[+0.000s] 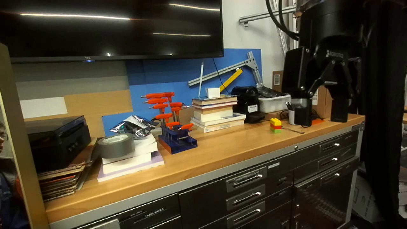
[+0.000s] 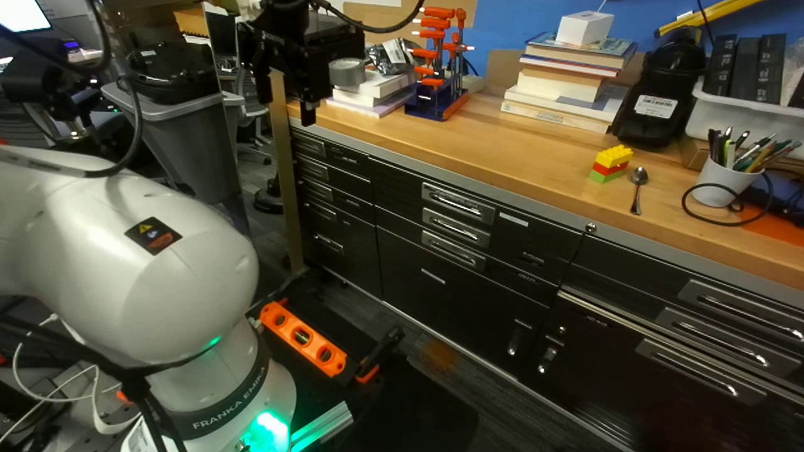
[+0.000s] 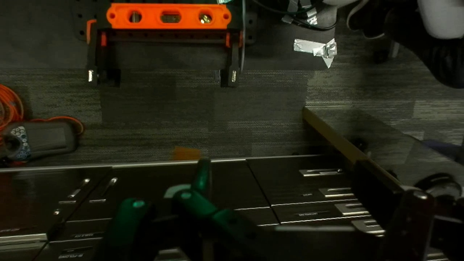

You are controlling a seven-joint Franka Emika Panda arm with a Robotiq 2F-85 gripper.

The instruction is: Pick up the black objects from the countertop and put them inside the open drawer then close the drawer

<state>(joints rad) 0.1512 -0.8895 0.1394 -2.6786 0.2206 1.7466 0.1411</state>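
- The black metal pincer [image 1: 321, 119] is hanging in mid-air at three o'clock in an exterior view, its jaws standing wide and holding nothing visible.
- I am not making out the small black objects on the long light-brown wooden surface [image 1: 241, 144], so their place, direction and long axis I cannot tell.
- Under the surface, wide shallow dark-grey metal drawers [image 2: 474, 212] are showing only their fronts; which is the task's I cannot tell.
- A wrong pick could be coming, because a large black upright device with a white label [image 2: 659, 81] is standing at two o'clock in an exterior view.
- Reaching in, the pincer could be toppling the yellow, red and green plastic brick tower [image 2: 610, 164], because the surface is crowded.
- With no drawer standing visibly open, released objects could be falling to the dark carpeted floor [image 3: 261, 108].
- A drawer's silver metal handle [image 2: 455, 204] is running from ten to four o'clock in an exterior view, marking the drawer's long axis; the front is pointing toward seven.
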